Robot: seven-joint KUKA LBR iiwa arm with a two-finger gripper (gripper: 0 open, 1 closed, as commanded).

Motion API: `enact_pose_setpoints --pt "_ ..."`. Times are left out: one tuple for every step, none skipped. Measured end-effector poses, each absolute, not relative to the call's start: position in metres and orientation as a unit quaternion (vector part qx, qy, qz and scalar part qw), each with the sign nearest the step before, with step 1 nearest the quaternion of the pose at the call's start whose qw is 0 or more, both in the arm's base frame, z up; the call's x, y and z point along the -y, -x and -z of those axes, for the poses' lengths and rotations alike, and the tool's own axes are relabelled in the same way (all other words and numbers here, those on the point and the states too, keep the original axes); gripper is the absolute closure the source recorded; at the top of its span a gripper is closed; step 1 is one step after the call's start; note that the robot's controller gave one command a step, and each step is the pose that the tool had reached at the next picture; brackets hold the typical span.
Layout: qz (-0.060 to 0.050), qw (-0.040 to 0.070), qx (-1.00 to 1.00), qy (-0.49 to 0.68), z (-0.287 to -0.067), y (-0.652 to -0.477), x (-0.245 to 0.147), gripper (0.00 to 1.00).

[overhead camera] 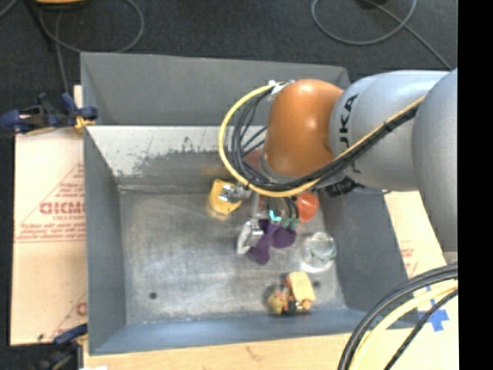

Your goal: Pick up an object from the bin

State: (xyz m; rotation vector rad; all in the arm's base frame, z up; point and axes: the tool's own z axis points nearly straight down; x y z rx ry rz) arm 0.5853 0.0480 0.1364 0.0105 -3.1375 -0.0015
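- Dark floor (pixel 192 21) surrounds the grey metal bin (pixel 162 268). A purple, soft-looking lump of irregular shape (pixel 271 239), lying right of the bin's centre, serves as the reference point.
- Silver-grey robot arm (pixel 393 129) reaches in from the right of the purple lump. Its rounded orange wrist cover (pixel 296 129) hangs above and behind the lump.
- Gripper (pixel 256 236) sits low in the bin at the purple lump's left edge, touching it or just beside it. Whether it is released or clenched cannot be told.
- Clear rounded plastic piece (pixel 318 251) lies just right of the purple lump.
- Yellow-and-brown toy figure (pixel 291 295) lies below the lump, near the front wall.
- Yellow rounded object (pixel 223 197) lies up and left of the lump.
- Orange-red piece (pixel 307 205) lies up and right of the lump, partly under the arm.
- Step in hand, by judgement: the reach into the bin, with the purple lump the likely target. Nothing is seen lifted.
- Next move, by judgement: a firm closure on the purple lump alone, then a straight lift that avoids the clear piece beside it.
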Motion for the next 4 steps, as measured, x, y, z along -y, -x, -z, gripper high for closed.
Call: enact_pose_setpoints --pt "0.001 -0.002 1.0 -0.003 -0.141 -0.587 -0.048 0.0" --pt "0.002 0.002 1.0 -0.019 -0.079 -0.581 0.02 1.0" --pt "0.002 0.002 1.0 -0.018 -0.079 -0.581 0.02 1.0" --pt "-0.001 -0.003 0.997 -0.074 -0.273 -0.579 0.036 1.0"
